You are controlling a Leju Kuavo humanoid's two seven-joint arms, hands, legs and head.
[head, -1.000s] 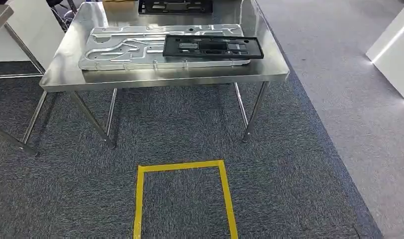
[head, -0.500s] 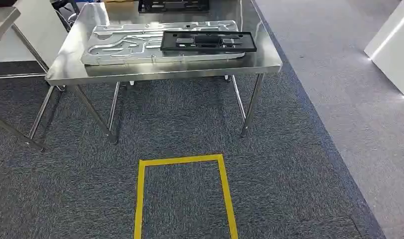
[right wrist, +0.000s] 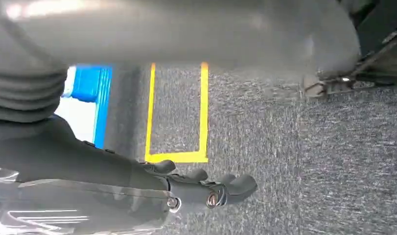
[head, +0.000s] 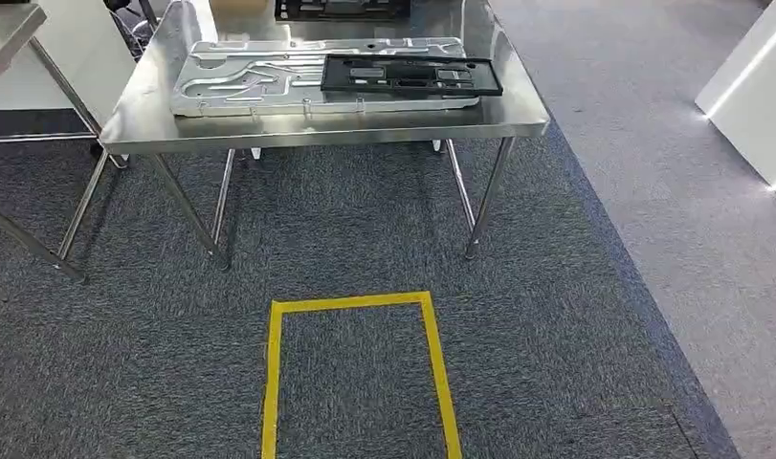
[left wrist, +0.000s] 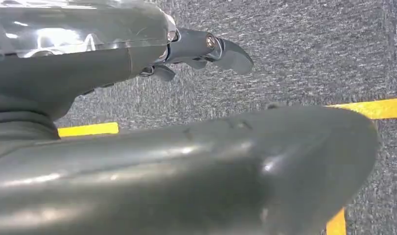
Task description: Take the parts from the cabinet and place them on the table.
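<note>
Three parts are seen on the steel worktop (head: 518,120), one at the far edge: a black plastic frame (head: 412,75) lies on a ribbed aluminium plate (head: 259,81) — judged stiff, light and slick, best held by its long edges. Left hand (left wrist: 201,51) and right hand (right wrist: 206,188) hang empty, fingers loosely apart.

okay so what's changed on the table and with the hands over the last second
Nothing on the table moved. The whole head view shifted, so the camera moved. The black frame lies on the silver plate on the steel table, as before, with the yellow tape outline on the carpet in front. The left hand and right hand hang over the carpet, holding nothing.
</note>
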